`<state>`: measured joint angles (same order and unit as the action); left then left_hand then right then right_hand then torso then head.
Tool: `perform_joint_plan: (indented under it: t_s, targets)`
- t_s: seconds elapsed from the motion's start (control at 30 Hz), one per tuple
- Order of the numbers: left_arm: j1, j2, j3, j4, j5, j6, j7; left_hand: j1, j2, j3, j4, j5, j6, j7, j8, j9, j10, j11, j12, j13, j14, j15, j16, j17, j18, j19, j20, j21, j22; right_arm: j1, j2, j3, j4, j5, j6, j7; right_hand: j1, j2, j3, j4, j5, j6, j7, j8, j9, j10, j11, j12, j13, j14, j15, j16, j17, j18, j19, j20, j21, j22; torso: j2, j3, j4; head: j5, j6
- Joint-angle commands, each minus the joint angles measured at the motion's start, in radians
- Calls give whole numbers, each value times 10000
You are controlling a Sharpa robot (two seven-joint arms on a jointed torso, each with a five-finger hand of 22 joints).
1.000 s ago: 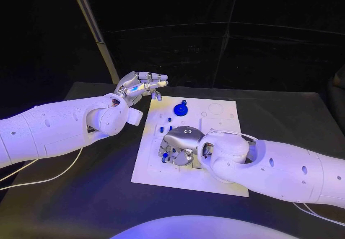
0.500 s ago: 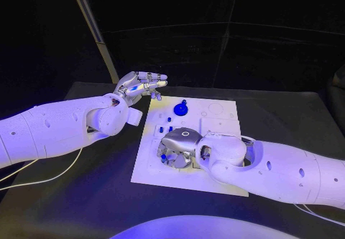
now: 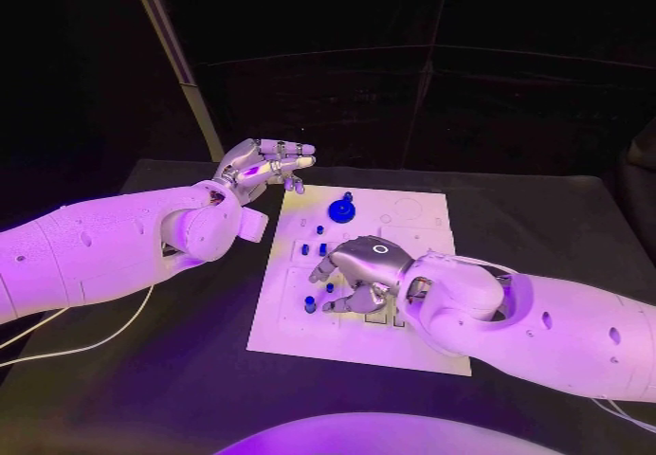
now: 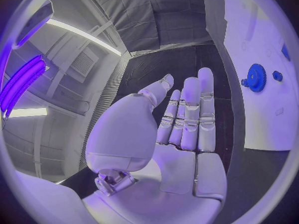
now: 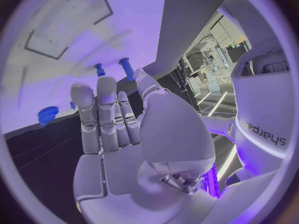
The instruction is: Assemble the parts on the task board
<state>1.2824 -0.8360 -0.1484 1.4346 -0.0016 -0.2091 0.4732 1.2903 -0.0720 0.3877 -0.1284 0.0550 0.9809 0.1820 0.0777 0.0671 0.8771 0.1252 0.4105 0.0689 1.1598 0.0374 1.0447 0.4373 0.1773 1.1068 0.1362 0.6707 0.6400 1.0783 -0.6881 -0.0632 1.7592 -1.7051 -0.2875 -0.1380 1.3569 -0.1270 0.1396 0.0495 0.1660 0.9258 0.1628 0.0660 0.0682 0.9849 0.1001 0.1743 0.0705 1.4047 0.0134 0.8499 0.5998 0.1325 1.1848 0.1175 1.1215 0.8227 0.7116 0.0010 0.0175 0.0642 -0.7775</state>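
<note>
Left hand (image 3: 264, 163): it hangs above the tabletop (image 3: 164, 379) beyond the far left corner of the task board (image 3: 410, 341), apart from it. In the left wrist view the fingers (image 4: 190, 109) are straight and slightly apart, the palm is bare, and nothing is held.

Right hand (image 3: 358, 275): it is low over the middle of the task board, palm downward. In the right wrist view the fingers (image 5: 99, 109) are stretched out side by side with nothing between them. The fingertips do not touch the board.

Task board: a white plate lying flat in the middle of the black tabletop, with outlines and recesses on its surface.

Blue gear (image 3: 342, 208): it stands on the far part of the board, well apart from both hands; the left wrist view shows its toothed rim (image 4: 256, 77).

Small blue pegs (image 3: 312, 250): several stand upright in the left part of the board, just beside the right hand; two of them (image 5: 126, 67) are near its fingertips in the right wrist view.
</note>
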Motion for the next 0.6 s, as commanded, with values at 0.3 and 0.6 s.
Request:
perform_joint_plan:
  t_s: [0.3, 0.6]
  targets:
    - [13, -27, 4, -10, 26, 110, 23, -28, 92, -69, -2, -40, -37, -4, -48, -10, -55, -10, 52, -14, -53, 1, -37, -8, 57, -70, 10, -48, -9, 317, -2914, 42, 1081, 4885, -1169, -232, -605, 222, -675, 736, 1189, 1230, -431, 689, 220, 3315, -657, 2136, 975, 997, -540, 2754, 3199, -423, 1801, -452, 2052, 3040, -135, -66, -133, -622, 160]
    - [-4, -42, -7, 13, 27, 117, 21, -29, 96, -85, 1, -40, -39, -3, -47, -9, -66, -8, 62, -14, -57, 3, -35, -15, 57, -69, 12, -56, -16, 352, -4314, 27, 1588, 4569, -640, -2132, -1371, 333, -2068, 1936, 1412, 1360, -716, 1460, 549, 3509, -915, 5514, 4848, 1024, -752, 4070, 4752, -643, 2214, -696, 2856, 4270, -223, -70, -373, -1007, 227]
